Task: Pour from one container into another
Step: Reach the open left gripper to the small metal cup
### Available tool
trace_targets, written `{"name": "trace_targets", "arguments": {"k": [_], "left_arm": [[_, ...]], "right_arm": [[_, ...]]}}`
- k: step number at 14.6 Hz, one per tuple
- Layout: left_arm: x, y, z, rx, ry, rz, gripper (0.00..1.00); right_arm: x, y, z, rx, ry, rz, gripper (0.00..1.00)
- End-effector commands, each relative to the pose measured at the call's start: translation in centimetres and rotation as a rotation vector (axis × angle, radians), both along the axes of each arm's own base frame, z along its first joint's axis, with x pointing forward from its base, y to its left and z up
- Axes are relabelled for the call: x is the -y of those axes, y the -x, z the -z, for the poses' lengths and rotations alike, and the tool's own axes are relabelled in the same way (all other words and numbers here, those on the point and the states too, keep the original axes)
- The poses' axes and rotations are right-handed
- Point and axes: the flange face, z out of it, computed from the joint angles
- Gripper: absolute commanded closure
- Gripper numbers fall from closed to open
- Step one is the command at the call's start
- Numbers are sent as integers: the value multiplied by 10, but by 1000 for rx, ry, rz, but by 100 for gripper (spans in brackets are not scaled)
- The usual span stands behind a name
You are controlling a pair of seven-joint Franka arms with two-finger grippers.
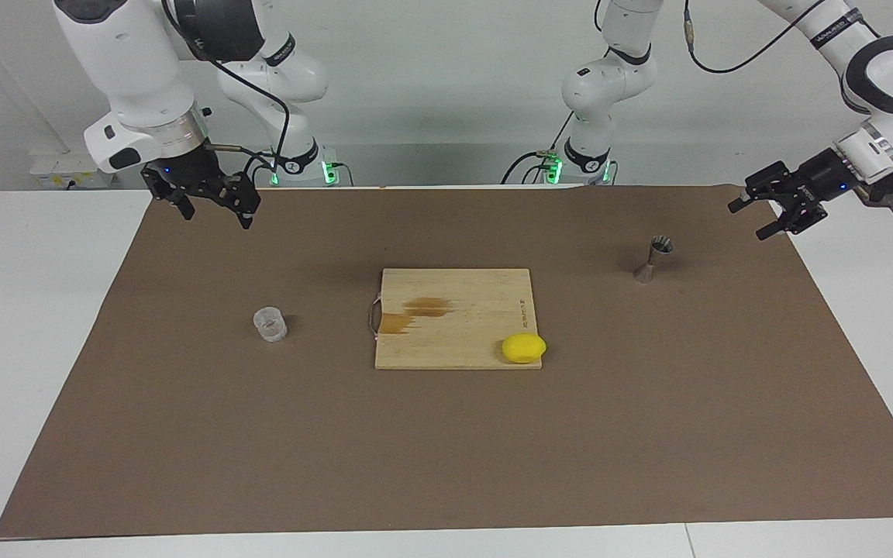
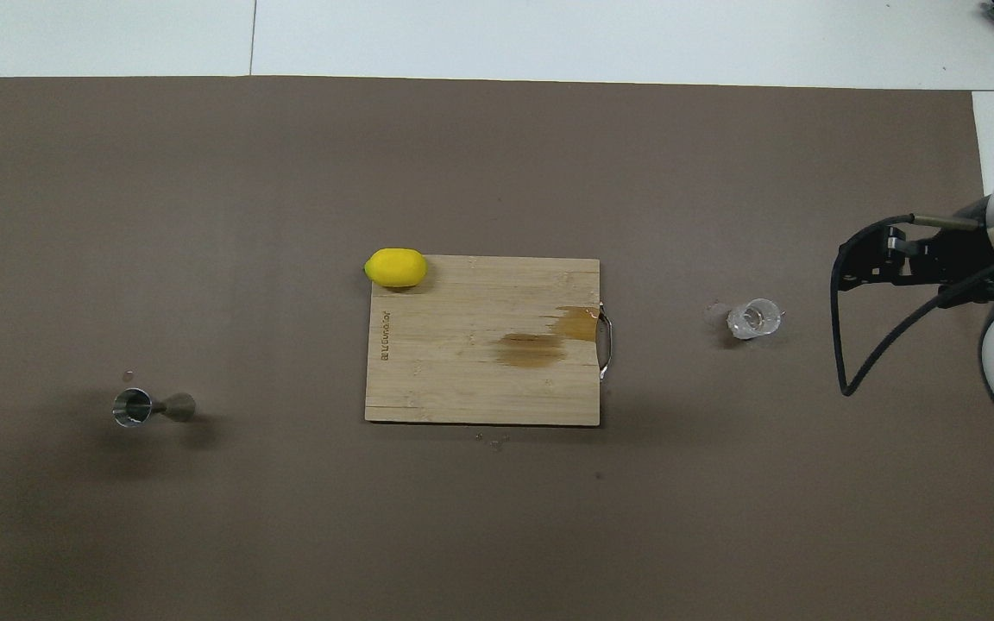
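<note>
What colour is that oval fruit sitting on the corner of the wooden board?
Bright yellow: the lemon shows best in the overhead view, on the cutting board.

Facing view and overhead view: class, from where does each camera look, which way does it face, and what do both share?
Facing view: high across the table, looking at the robots; both arms show, left gripper and right gripper open, raised.
Overhead view: high above the robots' end, looking steeply down; left gripper tips, right gripper.
Shared: clear cup, jigger, cutting board, lemon.
</note>
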Motion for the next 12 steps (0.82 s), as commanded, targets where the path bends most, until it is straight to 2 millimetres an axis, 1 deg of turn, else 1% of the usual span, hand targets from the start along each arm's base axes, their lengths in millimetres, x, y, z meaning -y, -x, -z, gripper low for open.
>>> {"name": "trace_targets", "arguments": {"k": [1, 2, 3, 4, 5, 6, 7, 8, 10, 11, 12], "left_arm": [[-36, 11, 53, 103, 146, 80, 0], [-47, 20, 74, 163, 182, 121, 0], [-54, 27, 82, 241, 198, 163, 0], [-56, 30, 90, 298, 222, 214, 0], [-52, 34, 106, 333, 300, 248, 0], [-47, 35, 126, 414, 365, 282, 0], [-38, 39, 137, 503, 397, 322, 0], [-30, 37, 140, 555, 410, 352, 0], [-3, 28, 143, 589, 457, 393, 0], [13, 27, 146, 588, 487, 418, 0], [26, 25, 151, 623, 502, 447, 0]], "right_arm": [[4, 2, -1, 3, -1, -20, 0], [4, 2, -1, 3, -1, -20, 0], [4, 2, -1, 3, -1, -20, 0], [4, 2, -1, 3, -1, -20, 0], [4, 2, -1, 3, -1, -20, 0], [4, 2, -1, 3, -1, -20, 0], [4, 2, -1, 3, -1, -20, 0], [4, 2, -1, 3, -1, -20, 0], [4, 2, -1, 3, -1, -20, 0], [4, 2, -1, 3, -1, -20, 0], [4, 2, -1, 3, -1, -20, 0]]}}
